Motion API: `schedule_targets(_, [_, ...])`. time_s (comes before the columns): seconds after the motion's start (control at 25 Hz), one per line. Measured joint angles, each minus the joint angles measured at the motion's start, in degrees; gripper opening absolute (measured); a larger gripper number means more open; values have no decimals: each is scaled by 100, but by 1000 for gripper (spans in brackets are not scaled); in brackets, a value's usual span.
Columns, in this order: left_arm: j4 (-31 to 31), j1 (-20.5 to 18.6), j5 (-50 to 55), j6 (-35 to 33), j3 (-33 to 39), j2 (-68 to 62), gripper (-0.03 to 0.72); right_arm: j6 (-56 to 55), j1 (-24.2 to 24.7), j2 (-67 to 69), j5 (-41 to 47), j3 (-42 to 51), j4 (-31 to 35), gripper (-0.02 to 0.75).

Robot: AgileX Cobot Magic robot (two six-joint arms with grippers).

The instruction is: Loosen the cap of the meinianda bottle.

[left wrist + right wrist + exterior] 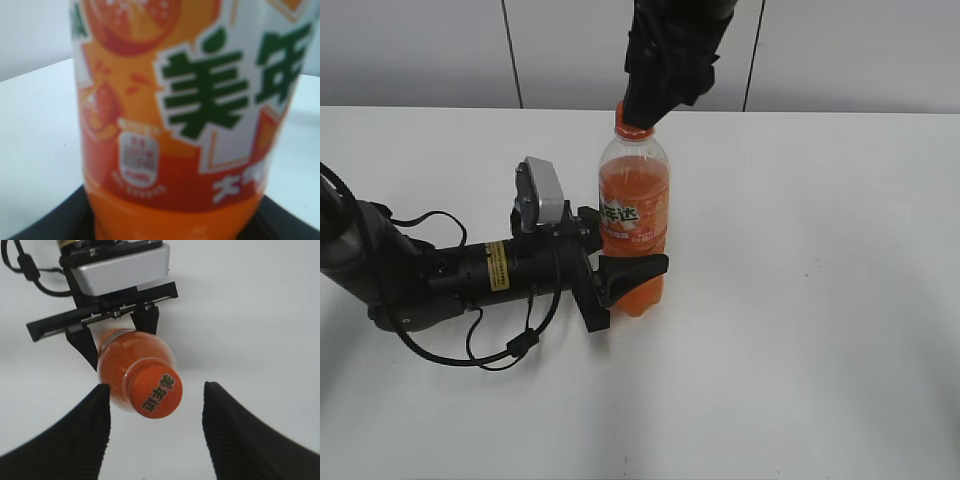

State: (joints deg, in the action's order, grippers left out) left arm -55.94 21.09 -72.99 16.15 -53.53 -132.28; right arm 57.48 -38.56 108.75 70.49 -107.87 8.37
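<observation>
My left pincer (620,268) lies low along the white worktop (800,300) and is clamped around the lower body of the meinianda bottle (633,225), one finger on each side of it, so the bottle stands upright and steadied; from that wrist I see mostly its label, filling the view, very close. My right pincer (155,425) hangs above the bottle, its two ribbed black fingers (75,440) spread wide with the cap (156,396) between them, nearer my left-hand finger than the other, and neither pad touching it. From the outside camera the pincer looks right down at cap height, covering part of it. So I judge the holding step done and the gripping of the cap not yet made. Next I would need to centre the cap between the pads, close firmly on its ribbed side, then twist my wrist while the left pincer keeps the bottle from turning with it.
</observation>
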Motion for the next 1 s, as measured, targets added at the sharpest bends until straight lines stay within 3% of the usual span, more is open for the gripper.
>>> schedule_targets(0.32, [5, 0, 0, 1, 0, 0, 395, -3829, 0, -65, 0, 0, 123, 440])
schedule_targets(0.44, [5, 0, 0, 1, 0, 0, 395, -4741, 0, -65, 0, 0, 129, 440])
schedule_targets(0.8, [5, 0, 0, 1, 0, 0, 395, -6278, 0, -65, 0, 0, 152, 450])
schedule_targets(1.0, [5, 0, 0, 1, 0, 0, 395, -6436, 0, -65, 0, 0, 152, 558])
